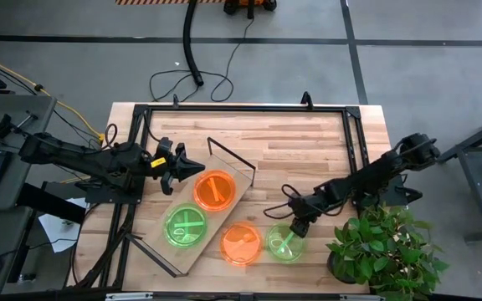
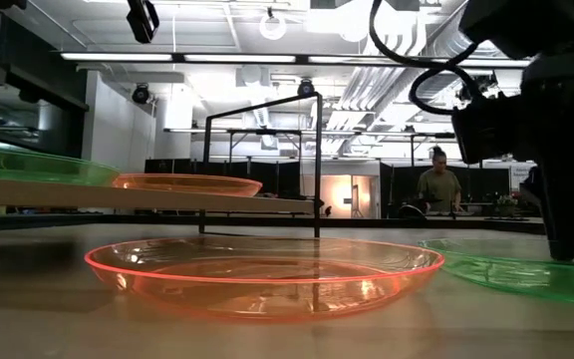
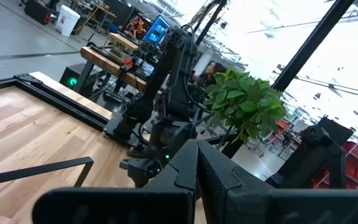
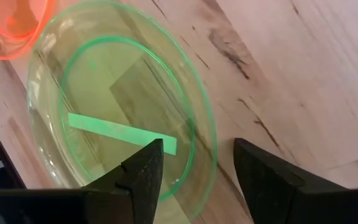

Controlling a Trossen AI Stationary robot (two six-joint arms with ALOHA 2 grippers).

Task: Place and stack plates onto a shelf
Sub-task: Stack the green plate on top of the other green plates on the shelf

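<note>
The shelf (image 1: 229,165) lies slantwise on the table and carries an orange plate (image 1: 216,191) and a green plate (image 1: 185,226). A second orange plate (image 1: 242,243) (image 2: 267,269) and a second green plate (image 1: 284,242) (image 4: 117,118) sit flat on the tabletop toward the near edge. My right gripper (image 1: 298,227) (image 4: 197,144) is open and points down over that green plate's far-right rim. My left gripper (image 1: 197,168) (image 3: 196,177) is shut and hovers by the shelf's far end, holding nothing. Only these plates show. My right gripper straddles the table green plate's rim (image 4: 211,155) from above, one finger (image 4: 146,168) inside the plate and one (image 4: 263,174) outside. I cannot tell whether either finger touches the plate, which lies flat on the table.
A potted plant (image 1: 383,247) stands at the table's near right corner, close on the near side of my right arm. A black tube frame (image 1: 241,109) runs along the table's far and side edges. The shelf's wire end frames (image 1: 228,155) rise above the board. A person (image 2: 438,189) stands far off in the room.
</note>
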